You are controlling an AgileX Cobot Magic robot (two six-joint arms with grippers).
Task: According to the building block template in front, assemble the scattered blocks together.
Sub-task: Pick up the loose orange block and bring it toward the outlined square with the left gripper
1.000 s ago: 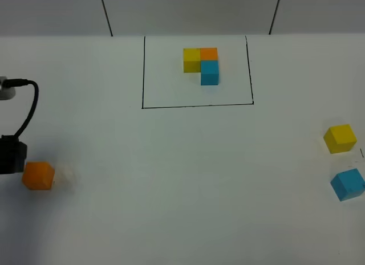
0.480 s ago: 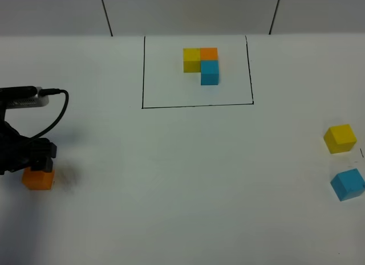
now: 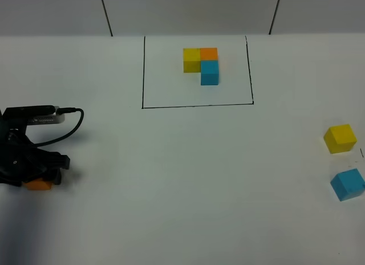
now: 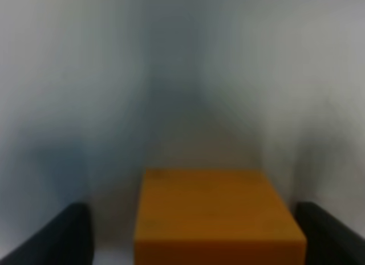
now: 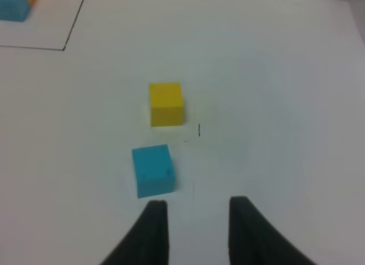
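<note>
Exterior high: I see the left pincer [image 3: 40, 176] over the orange cube [image 3: 38, 185] at the surface's [image 3: 171, 191] left side. The template [image 3: 201, 64] sits framed, well apart.
Left wrist: fingers apart, straddling the orange cube, not clamped.
Right wrist: right pincer [image 5: 197, 219] spread, empty. The blue cube [image 5: 153, 170] is near, the yellow cube [image 5: 166, 104] beyond.

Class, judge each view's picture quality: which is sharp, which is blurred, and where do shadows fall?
Left wrist view: out of focus throughout, the orange cube soft-edged, grey shadows smeared over the table. Right wrist view: yellow cube and blue cube fairly sharp, the near jaws blurred. Exterior high view: crisp, evenly lit, a faint shadow beside the left gripper.
</note>
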